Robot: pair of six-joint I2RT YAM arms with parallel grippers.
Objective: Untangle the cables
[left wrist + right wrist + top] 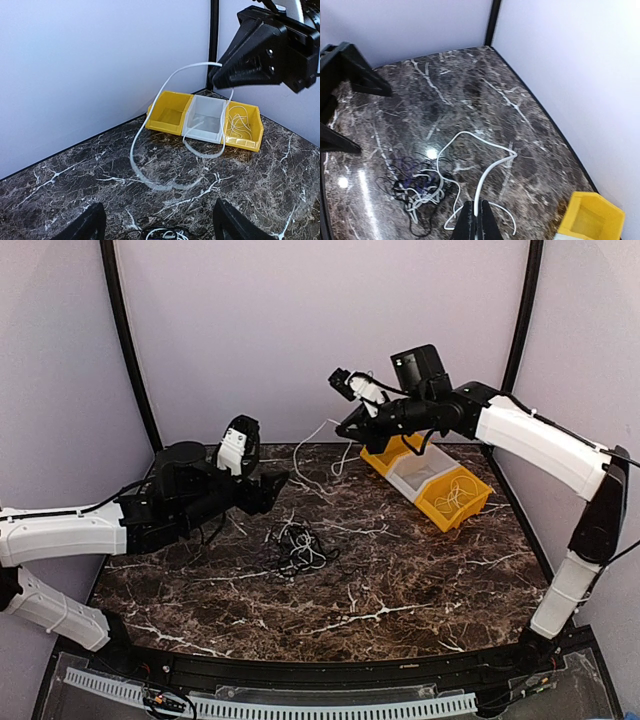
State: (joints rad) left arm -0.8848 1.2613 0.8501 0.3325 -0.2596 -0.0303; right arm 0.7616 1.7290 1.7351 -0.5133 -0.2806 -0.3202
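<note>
A small clump of cables (pixel 300 548), thin black cords mixed with white ones, lies on the marble table near its middle, also in the right wrist view (pixel 417 187). A separate long white cable (pixel 490 172) loops over the table toward the back and rises into my right gripper (pixel 476 222) (pixel 346 428), which is shut on it, held above the table by the bins. My left gripper (pixel 272 485) hovers left of the clump, open with nothing between its fingers (pixel 87 227). The white cable (pixel 145 125) hangs ahead of it from the right gripper (pixel 214 80).
A row of three bins stands at the back right: yellow (pixel 385 455), white (pixel 420 472), and a yellow bin (pixel 455 498) holding thin pale cords. Walls close the back and sides. Dark marble tabletop (pixel 400 590) spreads in front of the clump.
</note>
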